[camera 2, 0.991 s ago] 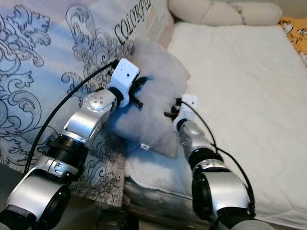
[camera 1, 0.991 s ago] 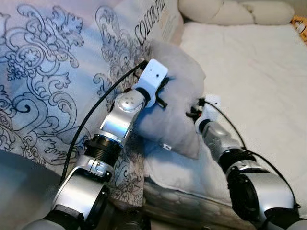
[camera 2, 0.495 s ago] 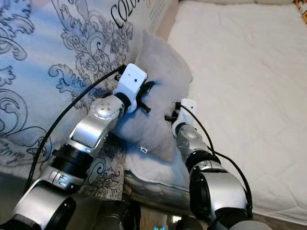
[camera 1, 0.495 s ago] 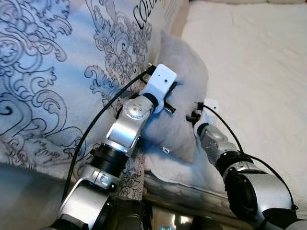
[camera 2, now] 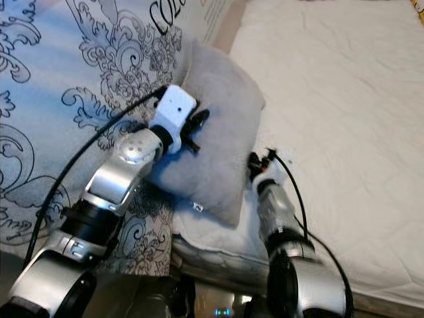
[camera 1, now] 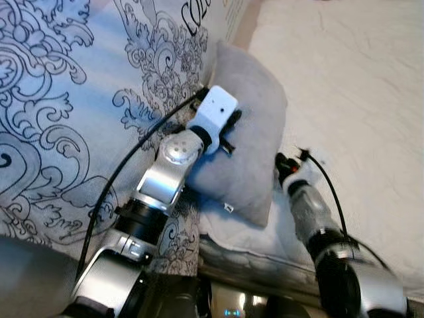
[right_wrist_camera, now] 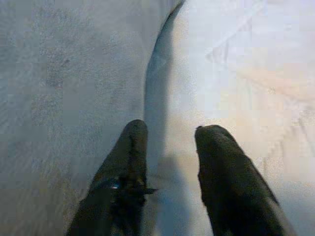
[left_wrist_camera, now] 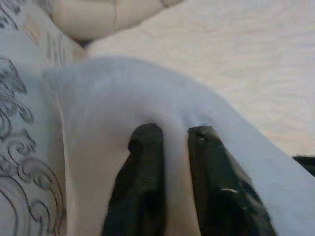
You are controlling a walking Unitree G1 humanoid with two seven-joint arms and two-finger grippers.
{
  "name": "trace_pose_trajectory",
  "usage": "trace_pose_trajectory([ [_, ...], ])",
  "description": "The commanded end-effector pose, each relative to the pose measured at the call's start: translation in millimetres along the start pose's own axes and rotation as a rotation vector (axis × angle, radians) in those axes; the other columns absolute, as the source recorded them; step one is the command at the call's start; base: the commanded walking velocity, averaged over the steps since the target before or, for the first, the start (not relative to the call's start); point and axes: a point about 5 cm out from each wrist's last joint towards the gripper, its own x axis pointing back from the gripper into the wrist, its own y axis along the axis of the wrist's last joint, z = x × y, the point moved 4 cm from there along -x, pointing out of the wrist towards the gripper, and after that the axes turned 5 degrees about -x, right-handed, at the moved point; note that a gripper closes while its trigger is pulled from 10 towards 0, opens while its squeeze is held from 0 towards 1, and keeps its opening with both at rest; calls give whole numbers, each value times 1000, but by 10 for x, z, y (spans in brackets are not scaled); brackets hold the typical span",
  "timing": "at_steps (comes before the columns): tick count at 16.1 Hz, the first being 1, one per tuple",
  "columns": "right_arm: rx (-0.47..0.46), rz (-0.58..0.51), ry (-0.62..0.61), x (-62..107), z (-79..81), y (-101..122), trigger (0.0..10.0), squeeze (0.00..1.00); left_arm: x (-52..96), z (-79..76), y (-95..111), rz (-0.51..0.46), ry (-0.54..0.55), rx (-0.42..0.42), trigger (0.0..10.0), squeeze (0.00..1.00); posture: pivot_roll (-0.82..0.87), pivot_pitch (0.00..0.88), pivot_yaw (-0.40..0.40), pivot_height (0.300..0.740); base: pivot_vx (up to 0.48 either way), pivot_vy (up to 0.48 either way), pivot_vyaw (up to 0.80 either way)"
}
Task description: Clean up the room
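A grey pillow (camera 1: 255,119) leans against a patterned duvet (camera 1: 66,99) at the near edge of a white mattress (camera 1: 351,86). My left gripper (camera 1: 230,129) rests on the pillow's left side. In the left wrist view its fingers (left_wrist_camera: 145,147) pinch a fold of the grey fabric (left_wrist_camera: 98,98). My right gripper (camera 1: 286,161) hovers just right of the pillow's lower right edge and looks blurred. In the right wrist view it (right_wrist_camera: 172,130) stands open over the seam between the pillow (right_wrist_camera: 59,73) and the white sheet (right_wrist_camera: 236,73).
The large blue-white duvet with black scrollwork covers the left of the bed. A beige bolster (left_wrist_camera: 98,14) lies at the head end. The mattress's front edge (camera 1: 252,265) runs below my arms, with open white sheet to the right.
The camera has tilted further down over the bed. My right gripper has come off the pillow's edge and shifted slightly right. The left gripper still holds the pillow.
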Motion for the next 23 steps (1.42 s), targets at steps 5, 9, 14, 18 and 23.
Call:
trace_pose_trajectory([
  [5,-81,-260,93,318,184,331,10000,1000,71,172,217,-154,49,-8,10000,1000,14,0,96,740,0,0,0],
  [9,41,-400,117,666,342,705,10000,678,211,248,222,-178,65,98,10000,1000,-46,0,97,740,0,0,0],
  [14,100,-298,173,946,558,587,10000,0,391,41,228,-194,42,94,10000,267,-68,0,94,740,0,-188,0],
  [18,142,-261,169,997,598,559,10000,0,409,0,175,-170,60,110,10000,271,-66,0,91,740,0,-480,0],
  [23,235,-218,141,1023,541,599,10000,0,677,28,-343,3,164,162,10000,267,-72,0,75,740,0,-480,0],
])
